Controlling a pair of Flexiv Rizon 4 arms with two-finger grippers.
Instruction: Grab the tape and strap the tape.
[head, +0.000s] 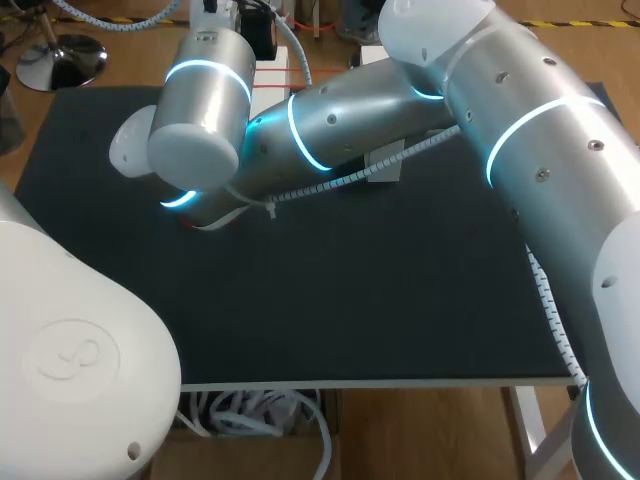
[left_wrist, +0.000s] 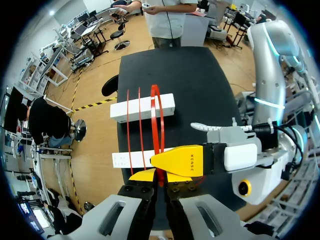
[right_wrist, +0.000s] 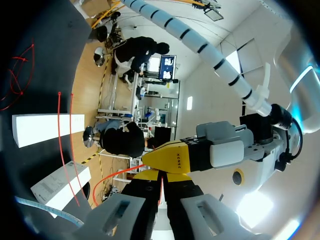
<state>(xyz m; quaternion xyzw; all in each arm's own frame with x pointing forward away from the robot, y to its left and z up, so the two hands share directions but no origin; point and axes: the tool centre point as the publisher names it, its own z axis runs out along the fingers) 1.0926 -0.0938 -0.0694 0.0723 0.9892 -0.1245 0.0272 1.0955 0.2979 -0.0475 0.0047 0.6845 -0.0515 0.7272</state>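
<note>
- Two pincers meet on one strand. The left gripper is clamped on the red tape. The right gripper is clamped on the same tape just beside it, coming in from the left gripper's three o'clock.
- From the fingers the tape runs toward twelve o'clock over the near box just ahead and the far box beyond it. Both boxes are white and lie on the black table.
- In the head view the crossed arms hide both grippers. The boxes show at about the table's twelve o'clock edge.
- The step in hand, as I judge it, is drawing the loop tight. Pull along the strand's own line, both arms together and slowly, so the tape neither twists nor slips from the pads.
- Mind the boxes, since a sideways tug could drag or tip them.
</note>
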